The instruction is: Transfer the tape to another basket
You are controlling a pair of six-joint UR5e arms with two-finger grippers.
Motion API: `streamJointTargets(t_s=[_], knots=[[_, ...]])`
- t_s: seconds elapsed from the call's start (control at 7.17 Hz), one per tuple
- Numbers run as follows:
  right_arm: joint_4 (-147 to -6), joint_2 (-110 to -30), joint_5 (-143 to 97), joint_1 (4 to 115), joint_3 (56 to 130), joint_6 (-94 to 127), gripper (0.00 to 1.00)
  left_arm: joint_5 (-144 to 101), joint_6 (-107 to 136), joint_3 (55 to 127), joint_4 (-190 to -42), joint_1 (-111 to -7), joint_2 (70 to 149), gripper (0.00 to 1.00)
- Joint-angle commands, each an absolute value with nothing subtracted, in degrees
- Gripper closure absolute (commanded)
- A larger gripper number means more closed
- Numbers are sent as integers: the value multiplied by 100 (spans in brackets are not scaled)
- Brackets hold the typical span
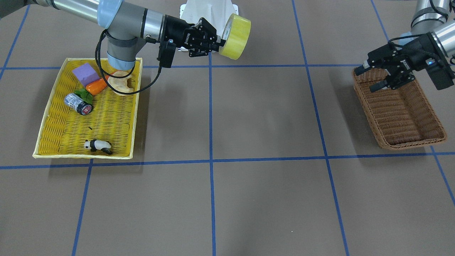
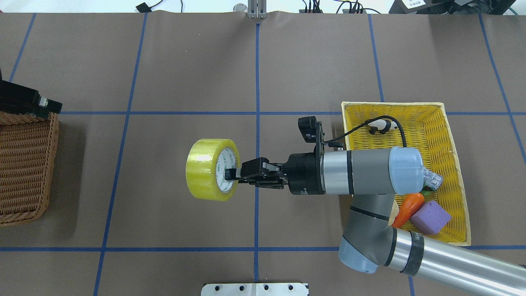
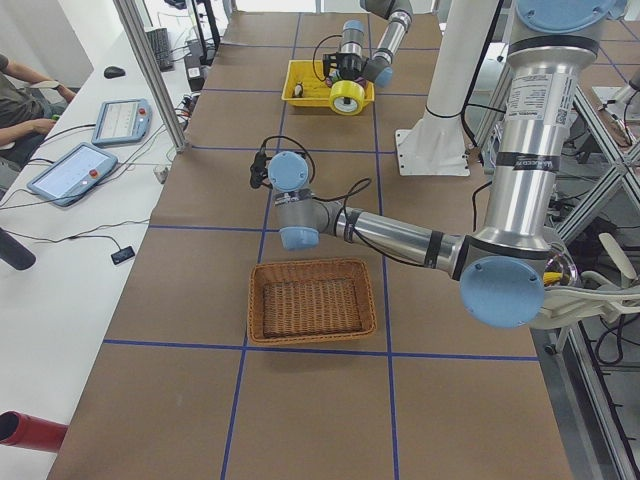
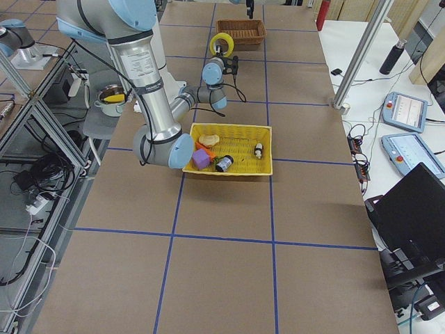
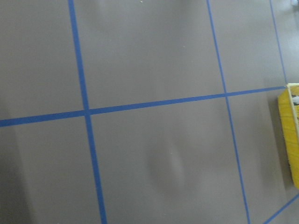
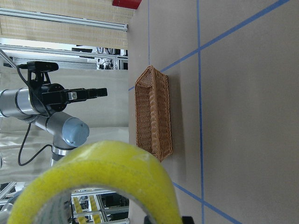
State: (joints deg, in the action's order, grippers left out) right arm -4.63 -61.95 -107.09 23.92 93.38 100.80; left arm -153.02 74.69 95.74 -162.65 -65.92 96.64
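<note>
The yellow tape roll (image 1: pixel 236 35) is held in the air over the middle of the table, with its pale core facing my right gripper (image 1: pixel 222 42). That gripper is shut on the roll's wall, one finger inside the core. Both also show in the overhead view, the tape (image 2: pixel 205 168) and the right gripper (image 2: pixel 232 173). The tape fills the bottom of the right wrist view (image 6: pixel 107 172). The brown wicker basket (image 1: pixel 401 113) stands empty at the table's other end (image 2: pixel 24 164). My left gripper (image 1: pixel 371 76) is open and empty, hovering by the basket's end farthest from the robot.
The yellow woven tray (image 1: pixel 103 117) holds a purple block (image 1: pixel 85 73), a toy carrot (image 1: pixel 96 86), a pale bitten piece (image 1: pixel 121 82), a silver-black cylinder (image 1: pixel 77 104) and a panda figure (image 1: pixel 97 145). Blue tape lines grid the brown table.
</note>
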Motion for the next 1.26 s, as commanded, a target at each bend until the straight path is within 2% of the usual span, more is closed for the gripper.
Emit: streamJointTargets(t_s=[0.0, 0.28, 0.7, 0.84, 1.12], knots=[[-413, -6144, -10670, 2294, 9325, 10099, 100, -14525, 9701, 9571, -17582, -5814, 10278, 2], [-116, -6135, -10478, 2215, 9316, 10316, 100, -13196, 10823, 9624, -18410, -4855, 10538, 2], [891, -6135, -10267, 2145, 8914, 10589, 100, -13157, 12727, 9554, -19550, -4799, 10854, 2], [1375, -6126, -10222, 2118, 8642, 10643, 100, -12870, 13083, 9536, -19825, -4694, 11063, 2], [1512, -5951, -10064, 2031, 8543, 10644, 100, -12324, 13122, 9519, -20222, -4177, 11145, 2]])
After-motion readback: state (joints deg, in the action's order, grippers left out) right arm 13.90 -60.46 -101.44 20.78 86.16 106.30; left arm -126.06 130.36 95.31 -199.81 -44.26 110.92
